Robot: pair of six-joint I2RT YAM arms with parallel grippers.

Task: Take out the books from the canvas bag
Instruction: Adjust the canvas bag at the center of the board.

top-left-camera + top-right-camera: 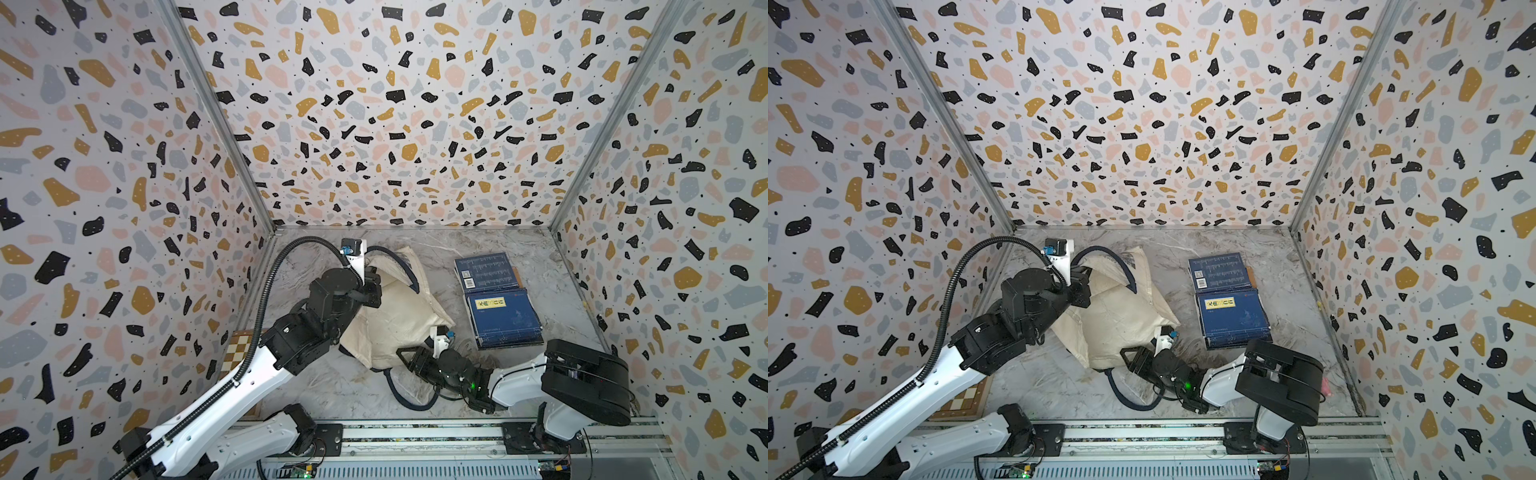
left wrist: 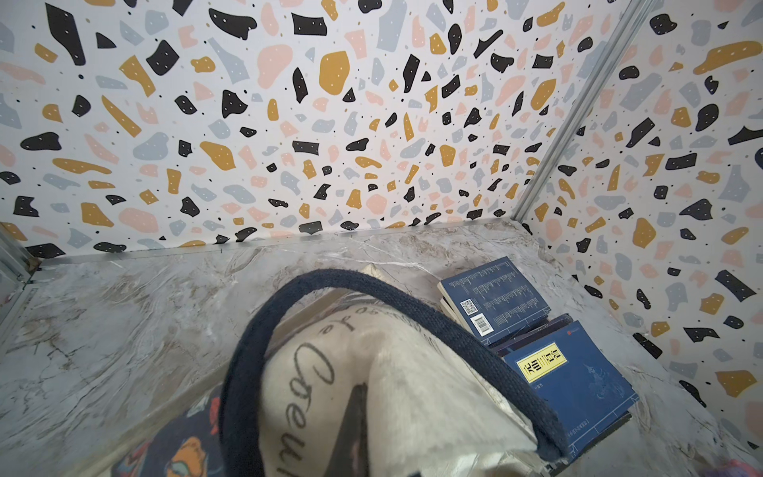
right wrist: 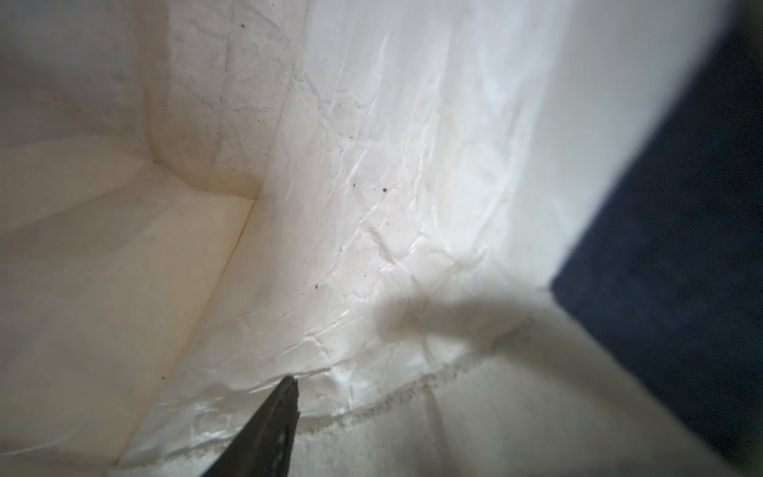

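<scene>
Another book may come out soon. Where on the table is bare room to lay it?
Bare marble lies along the back wall, behind the canvas bag and books; another patch sits in front between the bag, left arm and rail. The gap between bag and books is narrow; the chessboard crowds the left front corner.

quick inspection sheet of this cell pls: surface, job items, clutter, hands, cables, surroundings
surface: grey marbled tabletop
job's things: canvas bag slumped on its side, no book seen inside in the right wrist view; navy books stacked on the tabletop beside it
clutter: chessboard box, half hidden under the left arm
grippers: left hand shut on the bag's far edge; right hand at the bag's mouth, opening unclear
cables: black corrugated conduit looping over the left arm
surroundings: terrazzo-pattern walls on three sides; metal rail in front
</scene>
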